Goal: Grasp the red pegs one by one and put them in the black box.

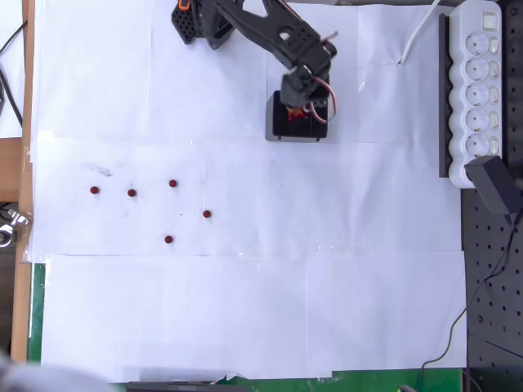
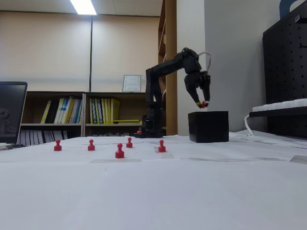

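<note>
Several red pegs lie loose on the white paper, among them one at the far left, one nearest the middle and one in front. In the fixed view they stand in a low row, from the leftmost to the rightmost. The black box sits at the back near the arm and shows as a dark cube in the fixed view. My gripper hangs just above the box's open top. Its fingertips are shut on a red peg.
A white power strip with a black adapter lies along the right edge, beside a black pegboard. The arm's base stands at the back. The paper's wide front half lies below the pegs.
</note>
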